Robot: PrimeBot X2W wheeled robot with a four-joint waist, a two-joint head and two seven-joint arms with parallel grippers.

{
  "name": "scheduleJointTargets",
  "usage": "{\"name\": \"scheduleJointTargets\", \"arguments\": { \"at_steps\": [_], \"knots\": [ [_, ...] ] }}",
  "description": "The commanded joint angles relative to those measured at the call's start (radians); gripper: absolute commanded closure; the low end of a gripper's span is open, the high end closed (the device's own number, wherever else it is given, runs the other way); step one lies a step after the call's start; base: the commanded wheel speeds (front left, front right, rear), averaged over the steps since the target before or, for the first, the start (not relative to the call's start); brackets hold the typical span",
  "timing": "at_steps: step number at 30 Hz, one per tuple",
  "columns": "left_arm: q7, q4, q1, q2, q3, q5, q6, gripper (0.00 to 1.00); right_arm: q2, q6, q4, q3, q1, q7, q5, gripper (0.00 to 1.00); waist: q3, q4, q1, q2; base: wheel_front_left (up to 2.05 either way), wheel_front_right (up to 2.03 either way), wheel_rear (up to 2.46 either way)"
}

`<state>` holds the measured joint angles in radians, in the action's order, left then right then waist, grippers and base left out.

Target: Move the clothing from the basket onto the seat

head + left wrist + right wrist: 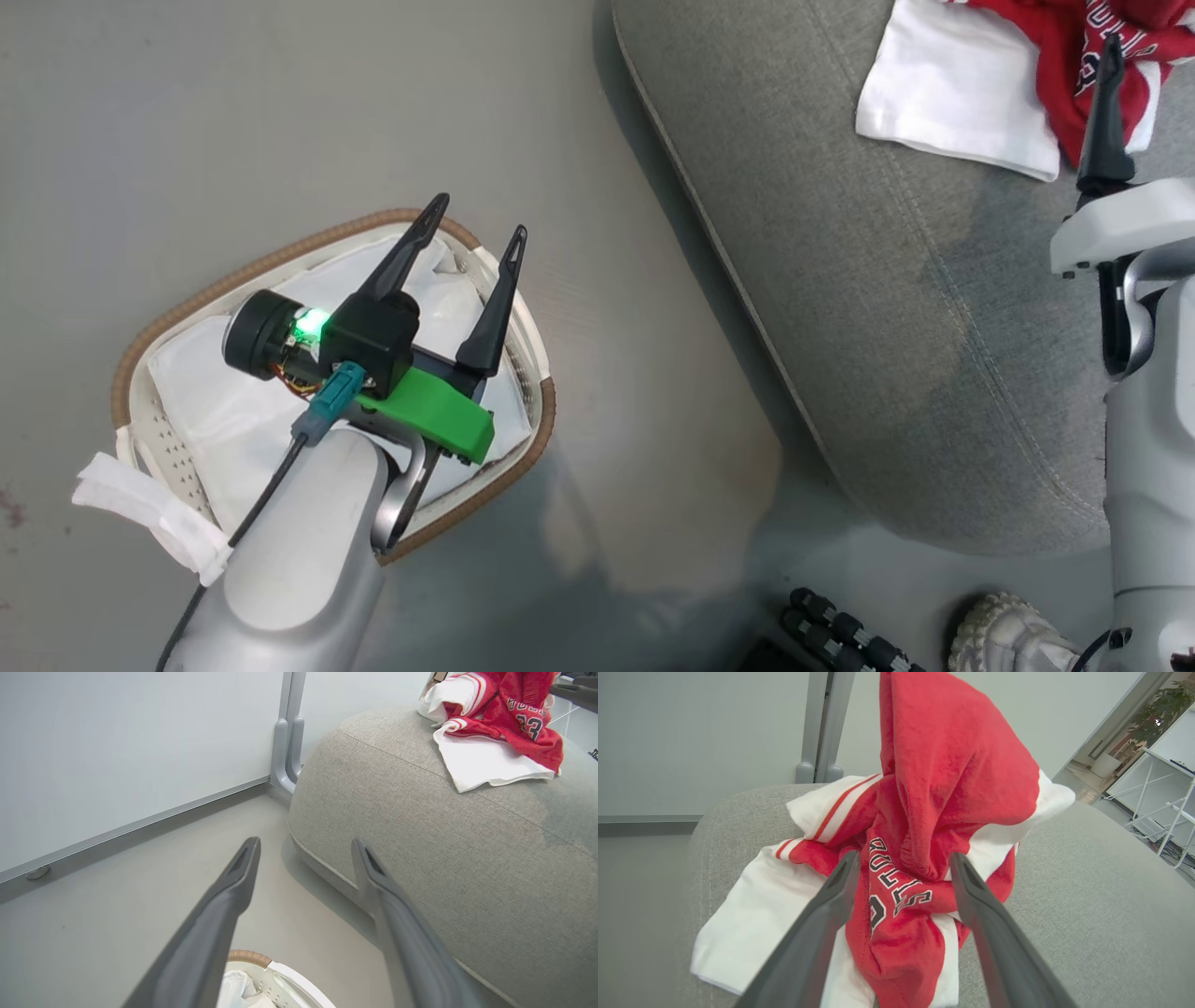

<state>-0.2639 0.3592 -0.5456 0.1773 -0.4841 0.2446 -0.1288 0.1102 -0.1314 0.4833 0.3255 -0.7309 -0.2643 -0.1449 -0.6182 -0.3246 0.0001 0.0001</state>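
The basket (280,250) is sitting on the floor (280,103), left of the seat (887,327) and apart from its left edge. A liner sheet (224,420) is lying inside the basket. The clothing (1055,75) is lying heaped on the seat, probably nearer its far edge. The left gripper (478,217) is hanging over the basket's far rim, and the right gripper (904,856) is hanging just before the clothing.

Bare floor (280,112) lies open from nine to one o'clock of the basket (280,250), whose mouth the left gripper (478,215) overhangs, while the grey sofa cushion (887,327) walls off its three o'clock side and the heaped jerseys (1055,56) crowd the cushion's one o'clock corner.
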Motion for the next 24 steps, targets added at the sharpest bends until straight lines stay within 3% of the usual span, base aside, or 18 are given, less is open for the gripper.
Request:
{"name": "scheduleJointTargets", "arguments": {
  "at_steps": [1,11,24],
  "knots": [
    [-0.001,0.005,0.027,-0.007,0.013,0.004,-0.003,0.00,0.004,0.001,-0.020,-0.020,0.035,0.000,0.018,0.00,0.094,0.003,-0.0001,-0.0001,0.00,0.00,0.00],
    [-0.001,0.034,0.125,-0.066,0.070,0.007,-0.003,0.00,-0.019,0.001,-0.119,-0.159,0.153,0.000,0.115,0.00,0.268,0.088,-0.0001,-0.0001,0.00,0.00,0.00],
    [-0.001,0.085,0.249,-0.105,0.247,-0.026,0.001,0.00,-0.054,0.001,-0.062,-0.327,0.242,0.000,0.209,0.00,0.412,0.241,-0.0001,-0.0001,0.00,0.00,0.00]
  ]
}}
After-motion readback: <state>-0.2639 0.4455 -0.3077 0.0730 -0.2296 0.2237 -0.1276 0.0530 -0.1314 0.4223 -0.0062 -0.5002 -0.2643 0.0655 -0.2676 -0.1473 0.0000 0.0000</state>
